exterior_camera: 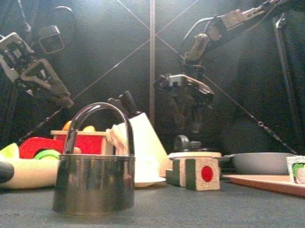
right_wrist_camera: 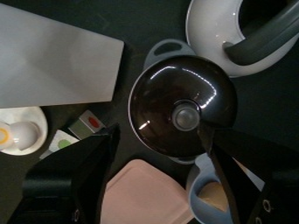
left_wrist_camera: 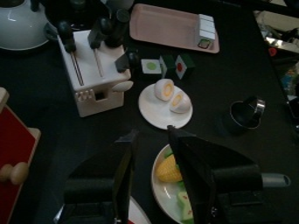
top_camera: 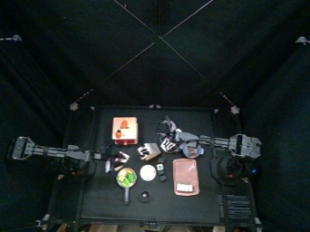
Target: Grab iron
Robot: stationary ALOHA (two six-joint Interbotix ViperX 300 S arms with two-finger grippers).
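Observation:
The round vessel is white with a grey handle and lies beyond my right gripper (right_wrist_camera: 163, 179), past a dark pot lid (right_wrist_camera: 176, 109). The right gripper's jaws stand wide apart and empty above that lid. In the top view the right gripper (top_camera: 171, 140) hangs over the middle of the table, with the vessel (top_camera: 165, 123) just behind it. The vessel also shows in the left wrist view (left_wrist_camera: 24, 26), far from my left gripper (left_wrist_camera: 149, 150). The left gripper is open and empty to the left of a white plate (left_wrist_camera: 176, 179).
A white rack (left_wrist_camera: 93, 70), a plate with a halved egg (left_wrist_camera: 167, 96), small cubes (left_wrist_camera: 163, 64), a pink tray (left_wrist_camera: 176, 24) and a metal cup (left_wrist_camera: 246, 112) crowd the table. A red box (top_camera: 122, 127) stands at the back left. A metal bucket (exterior_camera: 95, 178) is at the front.

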